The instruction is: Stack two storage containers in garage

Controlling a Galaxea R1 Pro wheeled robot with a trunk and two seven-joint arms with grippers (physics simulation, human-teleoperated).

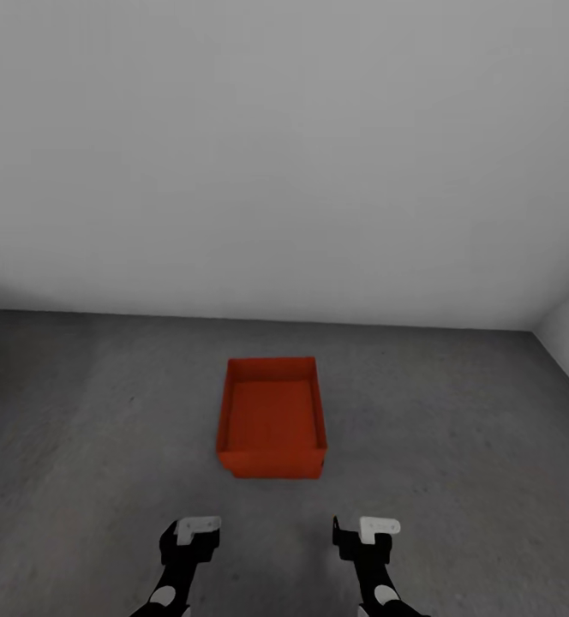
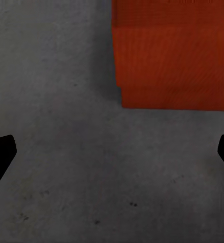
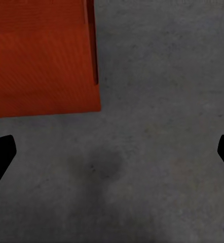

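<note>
You are looking down at a dark grey concrete floor (image 1: 104, 446) that meets a plain pale grey wall (image 1: 284, 154) ahead of you. An orange-red storage container (image 1: 272, 417) sits on the floor in the middle of your head view, open side up, apart from the wall. A stepped edge along its near lower side suggests two bins nested or stacked, but you cannot tell for sure.

Your left hand (image 1: 192, 533) and your right hand (image 1: 366, 533) hang low in front of you, just short of the container and touching nothing. Both are empty.

In the left wrist view, the two dark fingertips (image 2: 1, 154) sit at opposite edges of the frame, so that hand is spread wide over bare floor, with the container's near corner (image 2: 170, 66) ahead. The right wrist view shows the same: fingertips (image 3: 1, 154) wide apart, the container's other corner (image 3: 41, 61) just ahead.
</note>
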